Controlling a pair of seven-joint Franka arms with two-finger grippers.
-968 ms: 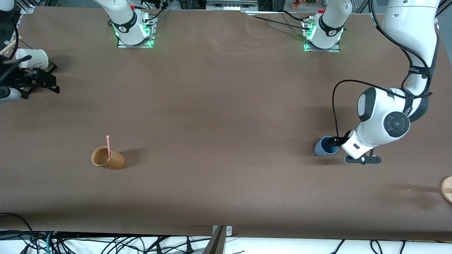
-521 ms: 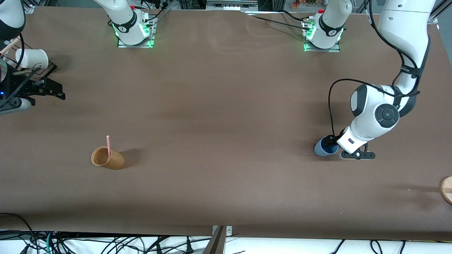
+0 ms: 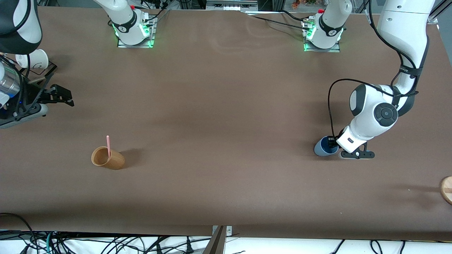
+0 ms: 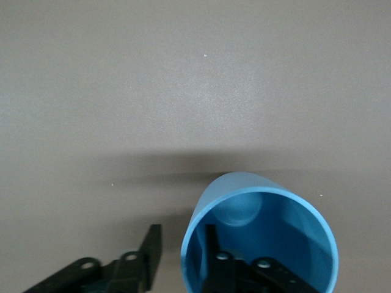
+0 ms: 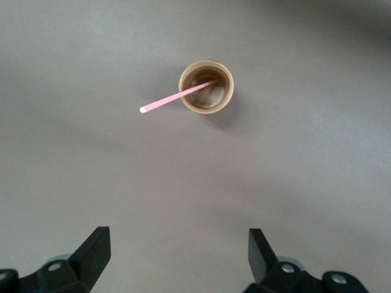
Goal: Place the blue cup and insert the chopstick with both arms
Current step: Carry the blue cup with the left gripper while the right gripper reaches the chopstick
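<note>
The blue cup (image 3: 320, 150) stands upright on the brown table toward the left arm's end. My left gripper (image 3: 330, 142) is down at its rim. In the left wrist view the cup (image 4: 287, 226) is at the lower right and the left gripper (image 4: 181, 244) straddles its wall. One finger is inside and one outside, with a small gap at the outer finger. The pink chopstick (image 3: 108, 145) leans in a tan wooden cup (image 3: 107, 158) toward the right arm's end. My right gripper (image 3: 63, 97) is open and empty above the table. The right wrist view shows its own gripper (image 5: 177, 253), the chopstick (image 5: 174, 99) and the tan cup (image 5: 206, 86).
A white cup (image 3: 33, 59) lies on a black stand at the table's edge by the right arm. A round wooden piece (image 3: 446, 189) shows at the edge toward the left arm's end. The arm bases (image 3: 132, 30) stand along the table's top edge.
My right arm has swung out from the table's edge toward the middle. My left gripper has shifted slightly toward the blue cup, then held still.
</note>
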